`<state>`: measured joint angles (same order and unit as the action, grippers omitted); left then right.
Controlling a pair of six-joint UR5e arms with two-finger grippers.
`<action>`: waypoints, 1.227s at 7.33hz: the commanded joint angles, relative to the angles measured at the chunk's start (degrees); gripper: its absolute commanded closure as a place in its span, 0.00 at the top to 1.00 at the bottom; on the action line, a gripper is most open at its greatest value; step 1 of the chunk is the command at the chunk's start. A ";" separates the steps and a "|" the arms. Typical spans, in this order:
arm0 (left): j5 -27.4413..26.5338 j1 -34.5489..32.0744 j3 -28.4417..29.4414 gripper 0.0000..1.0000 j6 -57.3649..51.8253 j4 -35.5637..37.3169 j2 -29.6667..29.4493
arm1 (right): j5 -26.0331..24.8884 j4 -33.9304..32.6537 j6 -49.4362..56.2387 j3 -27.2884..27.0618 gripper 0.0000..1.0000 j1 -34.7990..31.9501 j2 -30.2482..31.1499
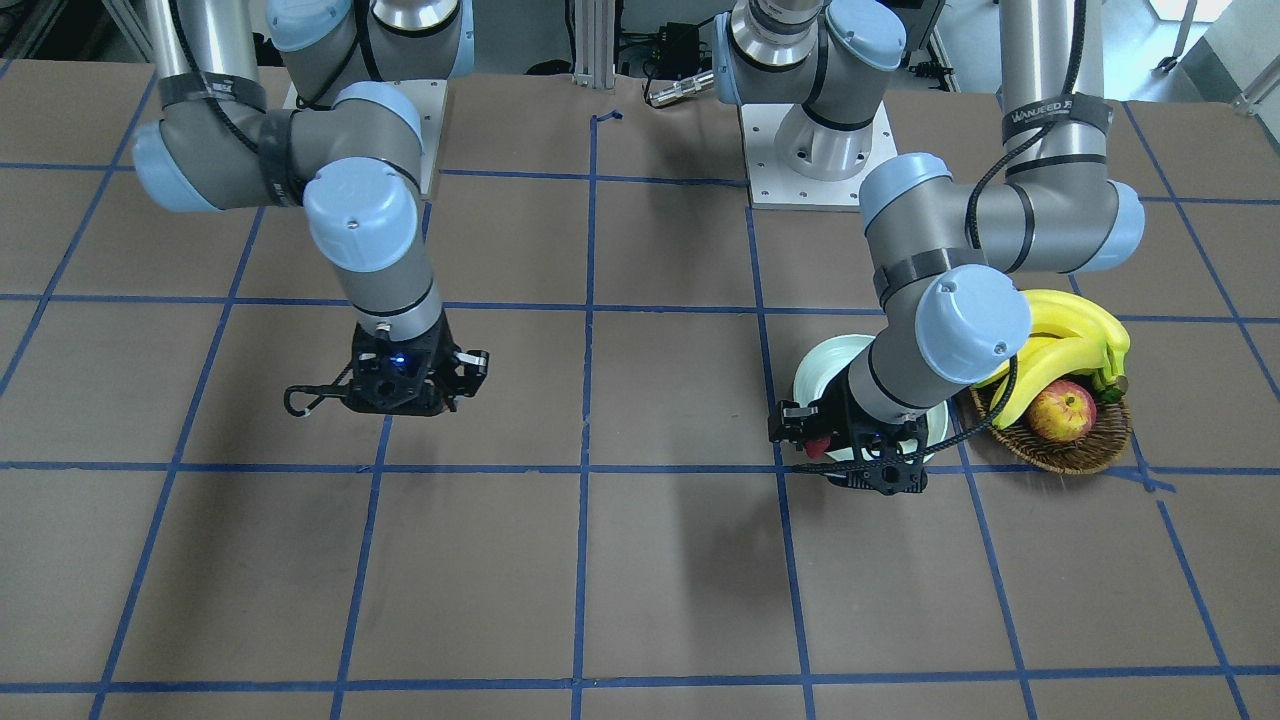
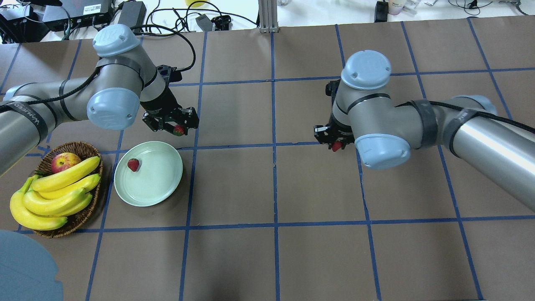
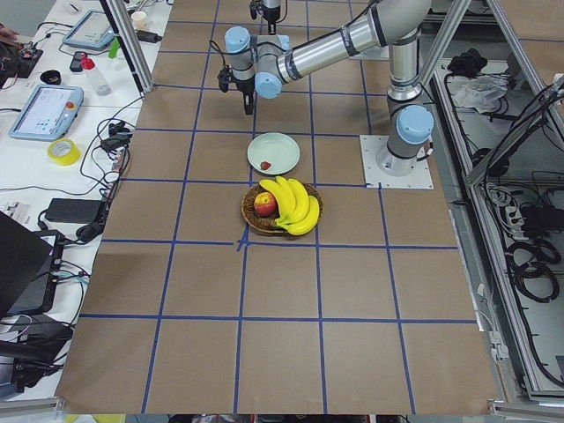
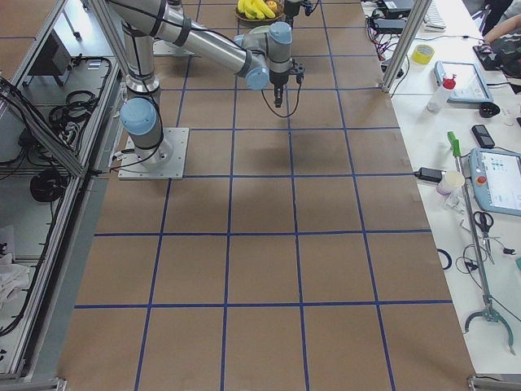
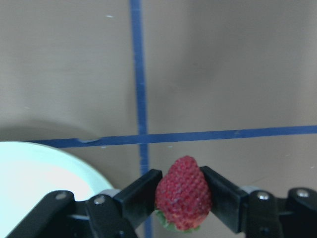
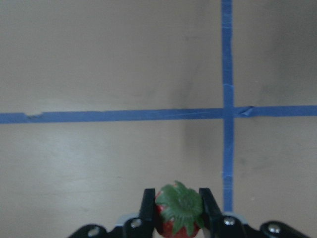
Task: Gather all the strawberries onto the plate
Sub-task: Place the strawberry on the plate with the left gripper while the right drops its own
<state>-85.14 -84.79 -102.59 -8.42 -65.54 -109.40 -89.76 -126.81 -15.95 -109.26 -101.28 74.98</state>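
Note:
The pale green plate (image 2: 161,182) lies left of centre, and one strawberry (image 2: 133,164) rests on its far left part. Just beyond the plate's far rim hangs my left gripper (image 2: 177,128), shut on a second strawberry (image 5: 183,194); the left wrist view shows the plate's rim (image 5: 74,158) below and to the left of it. Over bare table on the right, my right gripper (image 2: 336,144) is shut on a third strawberry (image 6: 179,208), its green cap facing the camera. In the front view the left gripper (image 1: 830,452) hides most of the plate (image 1: 825,362).
A wicker basket (image 2: 85,147) with a bunch of bananas (image 2: 54,192) and an apple (image 2: 64,161) stands directly left of the plate. Blue tape lines grid the brown table. Cables and equipment lie beyond the far edge.

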 commanded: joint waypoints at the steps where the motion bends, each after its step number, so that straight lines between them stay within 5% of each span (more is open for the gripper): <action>1: -1.86 5.58 -3.74 0.00 -9.64 -0.46 0.07 | 5.09 1.05 -16.07 8.32 0.00 -9.60 -5.95; 4: -1.87 10.78 -7.26 0.00 -15.47 0.06 0.16 | 9.69 -6.04 -18.58 10.99 0.00 -16.47 -14.04; 5: -2.13 11.05 -7.71 0.60 -15.66 0.15 -0.45 | 9.52 -6.34 -18.59 10.65 0.00 -17.01 -15.20; 6: -3.17 10.97 -7.80 0.83 -15.49 0.24 -0.46 | 9.69 -6.17 -18.50 10.56 0.02 -17.02 -15.21; 7: -3.18 11.05 -7.71 1.00 -15.40 0.24 -0.37 | 9.69 -5.82 -17.63 9.68 0.39 -17.02 -15.30; 8: -3.19 10.97 -7.36 1.00 -14.62 0.41 0.06 | 9.69 -5.81 -17.10 8.46 0.64 -17.02 -15.30; 9: -3.27 10.79 -6.58 1.00 -14.61 0.50 0.59 | 9.69 -5.73 -17.10 8.44 0.73 -17.02 -15.21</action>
<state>-88.30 -73.87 -109.87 -23.31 -65.17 -109.37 -80.08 -132.64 -33.34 -100.27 -118.26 59.75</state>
